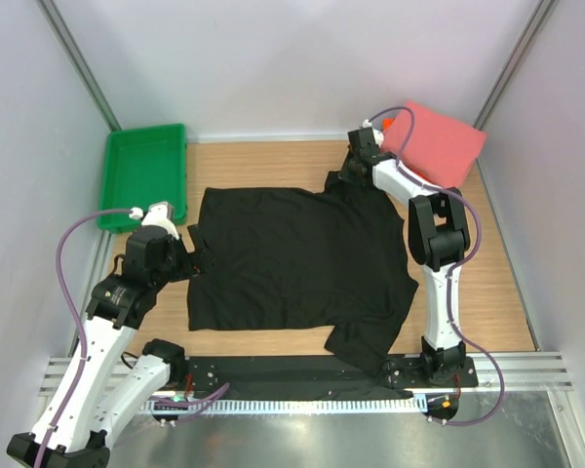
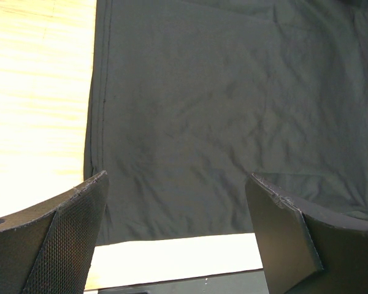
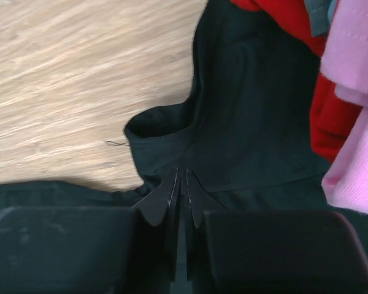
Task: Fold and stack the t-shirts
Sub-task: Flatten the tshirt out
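The black t-shirt (image 1: pixel 302 263) lies spread flat on the wooden table, one sleeve hanging toward the near edge. My left gripper (image 1: pixel 197 259) hovers open at the shirt's left edge. In the left wrist view its fingers (image 2: pixel 80 233) stand wide apart over the black cloth (image 2: pixel 221 110), nothing between them. My right gripper (image 1: pixel 346 178) is at the shirt's far right sleeve. In the right wrist view that gripper (image 3: pixel 183 174) is shut, pinching a fold of the black cloth (image 3: pixel 251 122). Folded t-shirts (image 1: pixel 434 141) are stacked at the back right, salmon-pink on top; red (image 3: pixel 322 116) and pink (image 3: pixel 356 92) layers show beside the wrist.
A green plastic tray (image 1: pixel 144 174) stands at the back left, just beyond the left arm. Bare wood (image 3: pixel 73 79) runs along the far edge and to the right of the shirt. Walls close in on three sides. A metal rail (image 1: pixel 302 375) runs along the near edge.
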